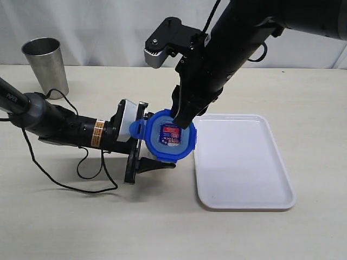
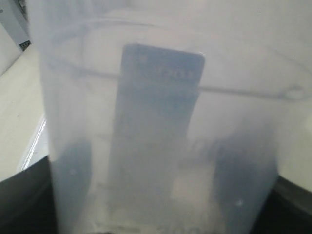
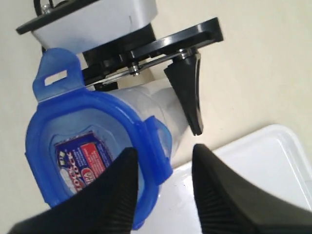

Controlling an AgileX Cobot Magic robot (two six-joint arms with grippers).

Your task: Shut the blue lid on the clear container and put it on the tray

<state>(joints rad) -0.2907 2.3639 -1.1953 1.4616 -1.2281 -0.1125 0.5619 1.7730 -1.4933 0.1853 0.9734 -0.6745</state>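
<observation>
My left gripper [image 1: 142, 142] is shut on the clear container [image 3: 161, 105] and holds it tilted over the table, mouth toward the tray [image 1: 246, 206]. In the left wrist view the container [image 2: 161, 122] fills the frame, with dark fingers [image 2: 73, 185] showing through its wall. The blue lid [image 1: 171, 135] with its red-and-white sticker sits on the container's mouth. One flap [image 3: 56, 73] sticks outward. My right gripper [image 3: 163, 161] is open and comes down from above. One fingertip rests over the lid's [image 3: 87, 146] top. The other hangs outside a side flap [image 3: 156, 141], above the tray's [image 3: 253, 165] corner.
A grey steel cup [image 1: 44, 62] stands at the back left. A black cable [image 1: 81, 179] loops on the table under the left arm. The white tray lies flat just right of the lid, with nothing on it.
</observation>
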